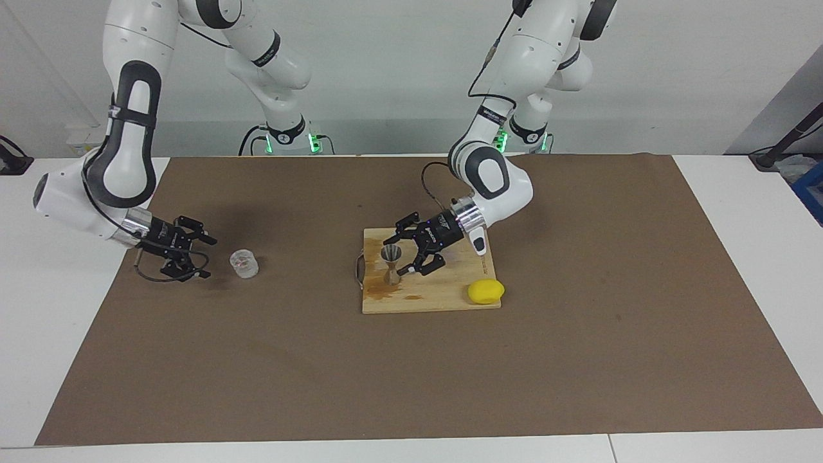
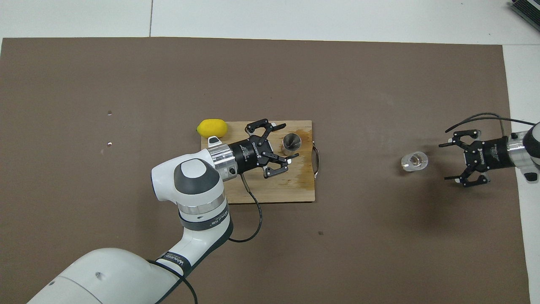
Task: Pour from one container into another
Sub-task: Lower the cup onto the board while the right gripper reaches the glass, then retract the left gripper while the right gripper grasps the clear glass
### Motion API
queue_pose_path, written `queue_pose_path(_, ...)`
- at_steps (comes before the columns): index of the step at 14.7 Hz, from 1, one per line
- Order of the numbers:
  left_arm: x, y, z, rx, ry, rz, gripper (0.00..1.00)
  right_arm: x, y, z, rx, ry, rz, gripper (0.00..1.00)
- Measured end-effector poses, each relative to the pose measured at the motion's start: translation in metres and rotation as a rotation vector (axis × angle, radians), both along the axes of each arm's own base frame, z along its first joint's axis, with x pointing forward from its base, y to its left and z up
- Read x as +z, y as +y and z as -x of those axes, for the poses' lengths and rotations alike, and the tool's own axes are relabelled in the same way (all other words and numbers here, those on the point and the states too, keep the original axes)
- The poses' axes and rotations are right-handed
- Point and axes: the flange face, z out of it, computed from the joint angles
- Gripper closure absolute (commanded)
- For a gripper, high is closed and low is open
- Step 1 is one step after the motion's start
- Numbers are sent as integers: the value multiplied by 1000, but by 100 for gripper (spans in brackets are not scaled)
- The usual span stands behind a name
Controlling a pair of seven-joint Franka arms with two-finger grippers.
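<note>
Left gripper [image 1: 404,252] gaping wide beside the jigger [image 1: 391,263] on the cutting board [image 1: 443,297], right gripper [image 1: 200,257] hovering wide open beside the clear cup [image 1: 244,263]

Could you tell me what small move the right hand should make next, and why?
Probably ease the right hand forward around the clear cup: it is open and level with the cup, standing apart beside it. The left hand is open around the jigger on the cutting board.
</note>
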Motion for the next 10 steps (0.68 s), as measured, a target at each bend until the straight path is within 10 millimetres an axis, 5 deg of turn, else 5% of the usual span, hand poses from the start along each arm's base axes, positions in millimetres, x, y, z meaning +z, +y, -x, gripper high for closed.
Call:
queue_pose_path(4, 13, 5, -5, -3, -21, 32, 0, -12, 1, -2, 1, -1, 0, 0)
queue_pose_path(7, 48, 12, -3, -17, -88, 29, 0, -13, 9, -6, -6, -11, -16, 0)
queue_pose_path(10, 83, 40, -6, -41, -156, -21, 0, -13, 17, -10, 5, -17, -12, 0)
